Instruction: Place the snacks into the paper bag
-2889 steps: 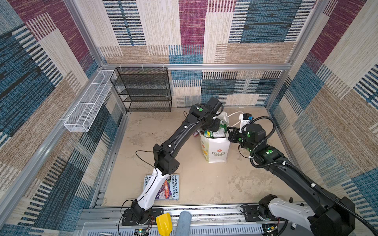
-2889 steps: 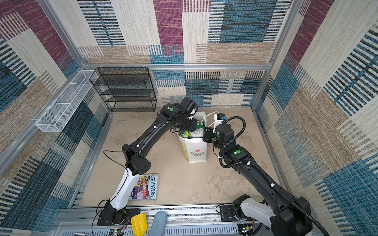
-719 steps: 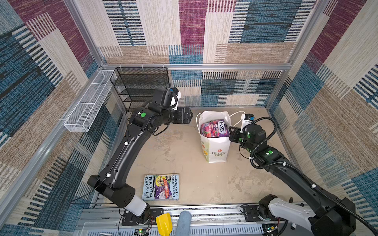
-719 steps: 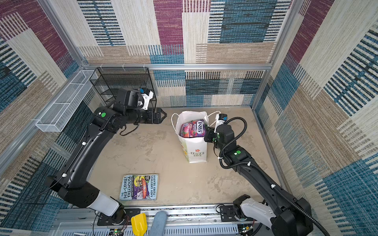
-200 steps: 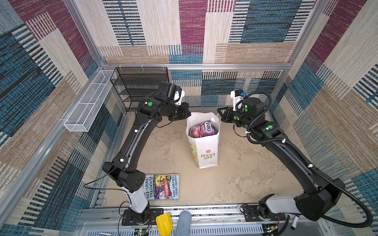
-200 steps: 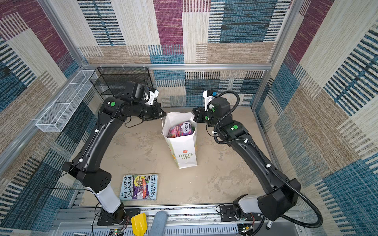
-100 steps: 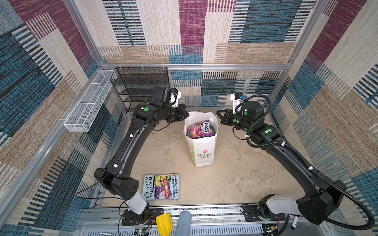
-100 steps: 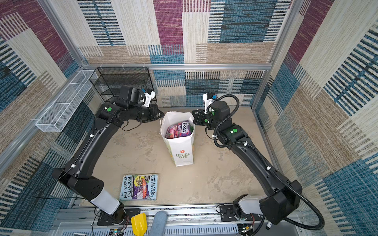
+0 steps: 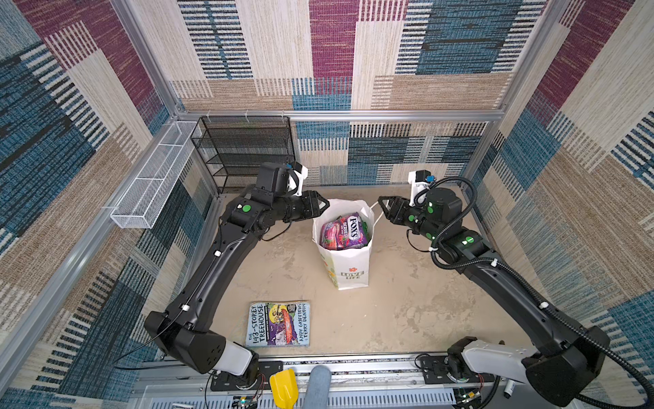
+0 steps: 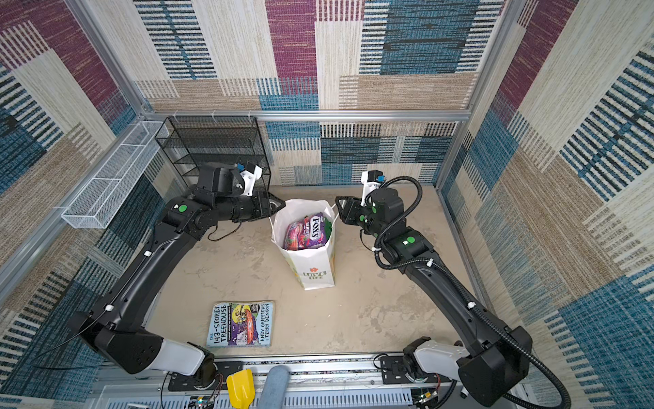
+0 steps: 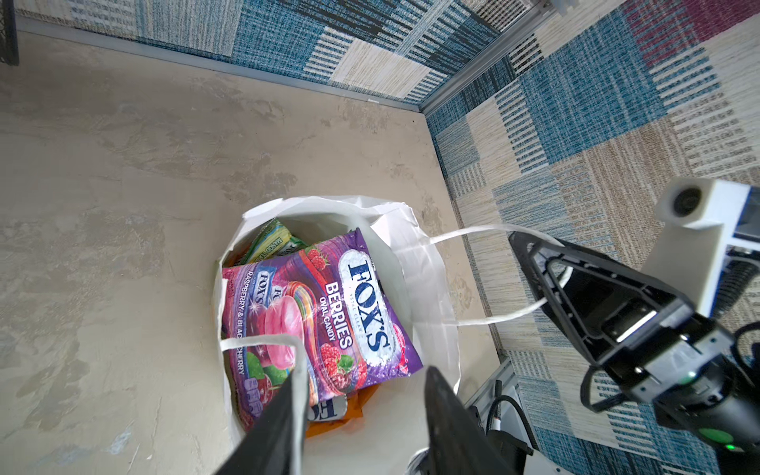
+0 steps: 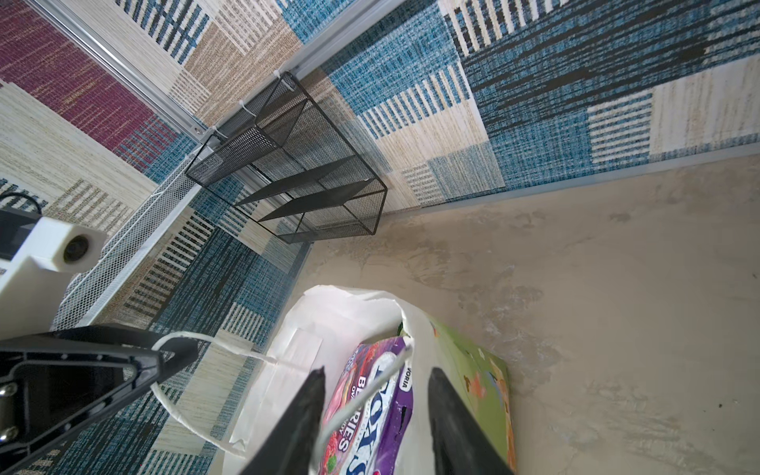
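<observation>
Toward the back of the beige tabletop [image 9: 407, 301], a tall white paper carrier bag [image 9: 348, 272] printed with a red flower and "LOVE LIFE" stands upright with its mouth open, between the two arms in both top views. Flat glossy candy packets fill it. A purple "FOX'S" berries packet [image 11: 329, 312] lies uppermost, with a yellow-green packet [image 11: 275, 242] and an orange packet [image 11: 357, 407] showing past its edges. The left gripper [image 9: 325, 204] hovers just beside the bag's rim with its black fingers [image 11: 288, 411] spread apart, and one white cord handle [image 11: 263, 339] drapes against a finger without being pinched. The right gripper [image 9: 380, 202] sits just beside the opposite rim with its jaws likewise parted, and the other cord handle [image 11: 473, 232] loops loosely around one of its fingers. A paperback book [image 9: 279, 324] titled "143-Storey Treehouse" lies flat nearer the front, well apart from the bag. A black mesh shelf rack [image 9: 247, 152] stands against the back wall.
</observation>
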